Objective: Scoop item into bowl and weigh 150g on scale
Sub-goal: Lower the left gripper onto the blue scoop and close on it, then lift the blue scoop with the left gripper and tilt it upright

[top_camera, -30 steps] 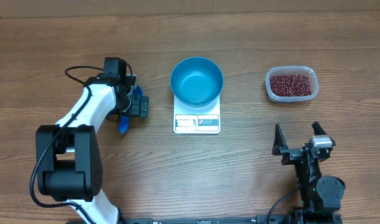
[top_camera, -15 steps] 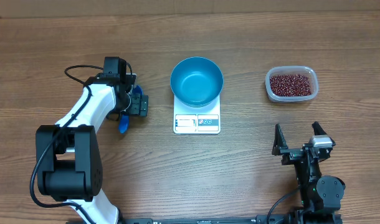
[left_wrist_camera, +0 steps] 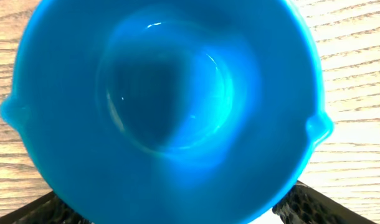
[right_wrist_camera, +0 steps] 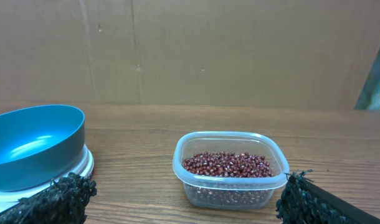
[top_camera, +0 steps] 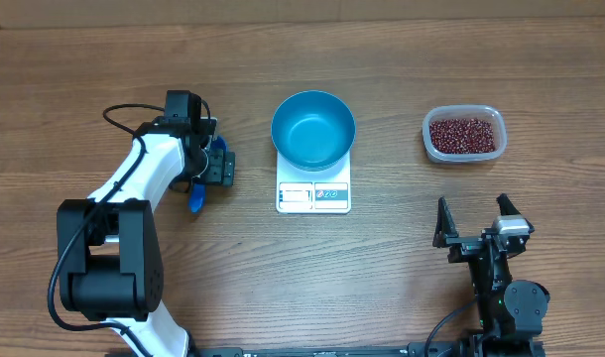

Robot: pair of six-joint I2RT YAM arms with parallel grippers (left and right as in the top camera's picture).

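The teal-blue bowl (top_camera: 313, 129) (right_wrist_camera: 34, 146) stands empty on the white scale (top_camera: 313, 196) (right_wrist_camera: 84, 165). Dark red-brown beans (top_camera: 465, 135) (right_wrist_camera: 227, 164) fill a clear plastic tub (top_camera: 464, 114) (right_wrist_camera: 230, 190) at the right. My left gripper (top_camera: 215, 164) (left_wrist_camera: 171, 211) hangs over a small blue scoop (top_camera: 196, 198) (left_wrist_camera: 165, 93) left of the scale. It is open, with a finger (left_wrist_camera: 314, 205) on either side of the scoop's cup, which fills the left wrist view. At the near right my right gripper (top_camera: 473, 223) (right_wrist_camera: 184, 202) stands open and empty, facing the tub.
A brown cardboard wall (right_wrist_camera: 190, 50) backs the far side of the wooden table (top_camera: 402, 278). The left arm (top_camera: 134, 183) reaches from the near left edge toward the scoop.
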